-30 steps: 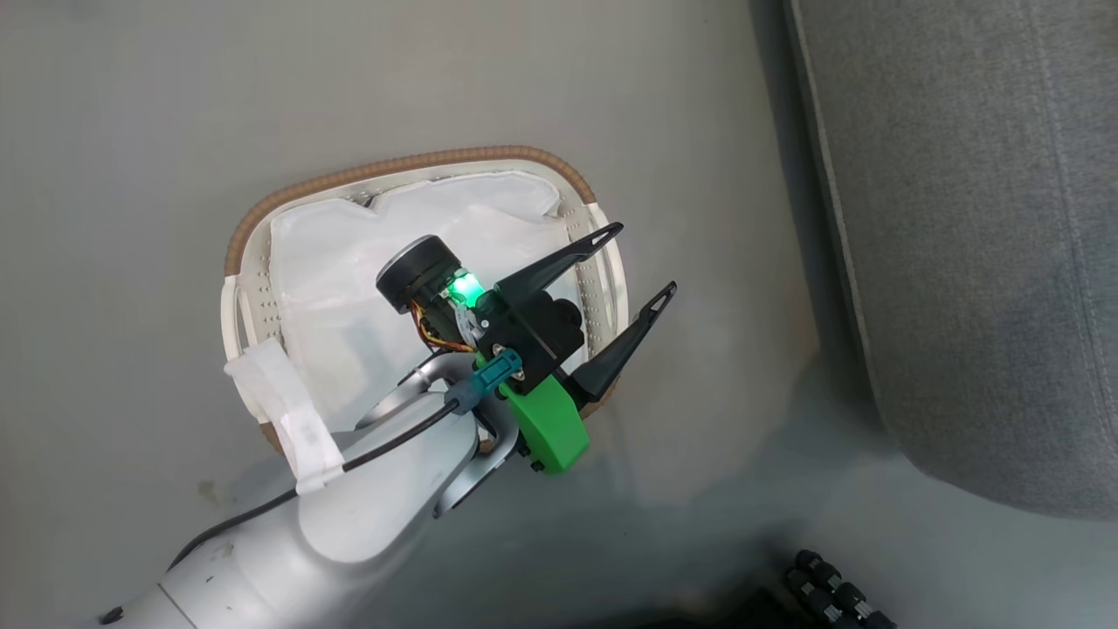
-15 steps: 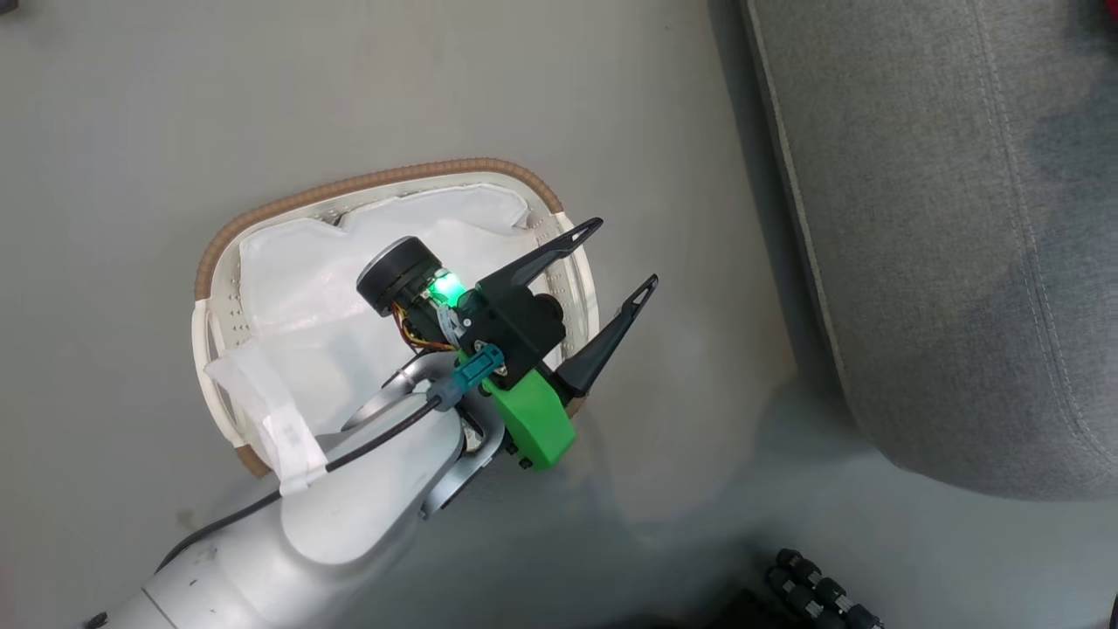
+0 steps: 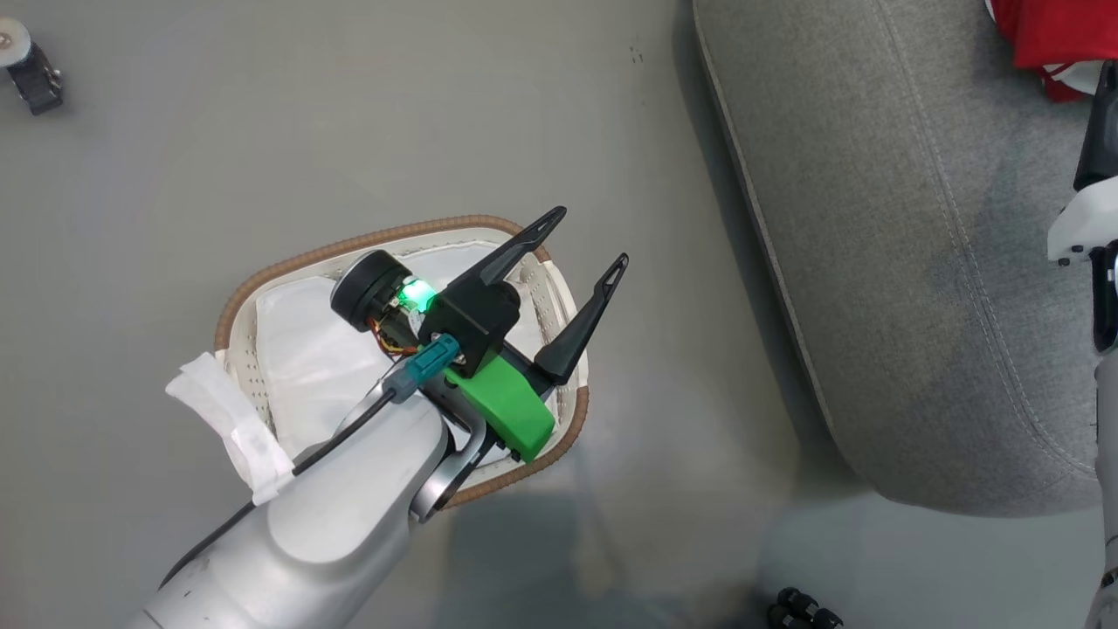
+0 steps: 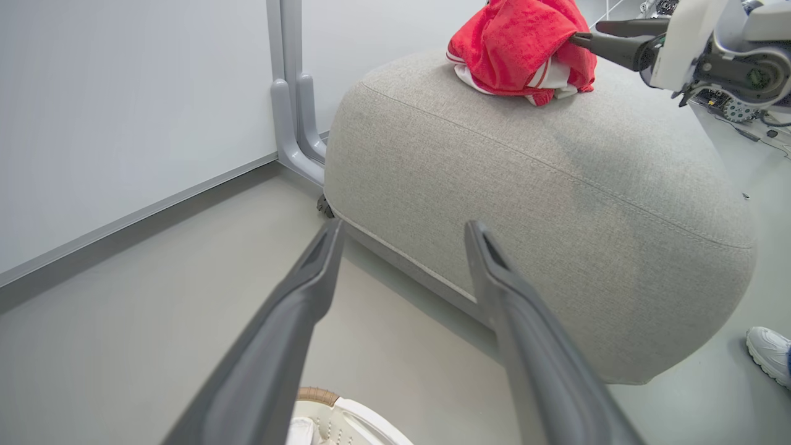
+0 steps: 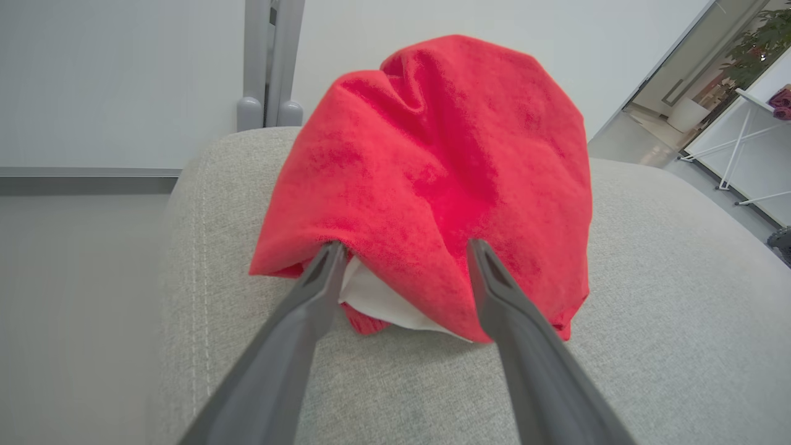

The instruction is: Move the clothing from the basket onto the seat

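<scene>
Small oval cream-white perforated plastic basket with a brown woven-look rim sits on the smooth grey floor, well apart from the seat. One crumpled white cloth liner lies inside it.

Left gripper hangs over the basket's seat-side rim. Its two long dark tapered fingers are spread apart with nothing between them. There is a green plastic block at the wrist and a wad of white tape on the pale forearm.

Large grey fabric-upholstered seat has a rounded cushion shape, a woven texture and stitched seams along its edges.

Bright red soft fleecy clothing rests on top of the seat as one bunched heap. White stripe trim and a white inner fabric show at its lower edge. The number of garments in the heap cannot be told.

Right gripper is at the heap, its two dark fingers spread wide. The tips touch the lower edge of the red fabric and do not pinch it.

One white shoe of a person is on the floor beside the seat.
</scene>
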You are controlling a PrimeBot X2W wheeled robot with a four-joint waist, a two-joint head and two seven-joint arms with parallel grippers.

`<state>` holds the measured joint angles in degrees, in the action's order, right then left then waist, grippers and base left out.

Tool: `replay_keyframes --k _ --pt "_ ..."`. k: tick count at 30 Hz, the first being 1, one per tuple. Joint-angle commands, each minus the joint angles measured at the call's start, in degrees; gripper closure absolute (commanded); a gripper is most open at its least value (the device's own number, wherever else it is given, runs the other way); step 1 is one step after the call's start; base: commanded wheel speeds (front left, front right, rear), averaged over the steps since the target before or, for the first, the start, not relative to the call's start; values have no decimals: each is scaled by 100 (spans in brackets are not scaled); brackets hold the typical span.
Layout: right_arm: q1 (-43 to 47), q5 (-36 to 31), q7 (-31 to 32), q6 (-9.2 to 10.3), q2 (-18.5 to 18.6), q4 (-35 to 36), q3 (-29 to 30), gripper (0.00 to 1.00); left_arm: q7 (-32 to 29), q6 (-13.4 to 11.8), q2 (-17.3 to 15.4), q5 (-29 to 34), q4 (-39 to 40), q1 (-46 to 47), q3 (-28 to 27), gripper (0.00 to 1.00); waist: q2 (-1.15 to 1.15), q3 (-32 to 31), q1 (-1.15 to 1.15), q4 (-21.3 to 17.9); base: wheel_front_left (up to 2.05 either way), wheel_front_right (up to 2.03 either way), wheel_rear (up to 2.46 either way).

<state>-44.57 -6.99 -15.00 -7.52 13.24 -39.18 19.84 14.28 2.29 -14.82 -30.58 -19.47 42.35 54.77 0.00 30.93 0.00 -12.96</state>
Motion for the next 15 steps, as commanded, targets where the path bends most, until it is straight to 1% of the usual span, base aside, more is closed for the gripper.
replay_keyframes --k 1,8,11,15 --pt "171 62 -26 7 -4 115 -72 0 52 -41 17 -34 -49 -129 -66 0 0 -274 0 63 0 0 0" --pt "500 215 -27 6 17 511 -469 0 94 -121 95 -136 -172 -423 -506 0 0 -845 0 276 0 0 0" --pt "498 248 -27 6 38 565 -631 0 92 -139 152 -95 -106 -657 -835 0 0 -1119 0 415 0 0 0" --pt "436 282 -26 6 -82 517 -784 0 93 -136 217 -21 -49 -992 -1310 0 0 -1462 0 583 0 0 0"
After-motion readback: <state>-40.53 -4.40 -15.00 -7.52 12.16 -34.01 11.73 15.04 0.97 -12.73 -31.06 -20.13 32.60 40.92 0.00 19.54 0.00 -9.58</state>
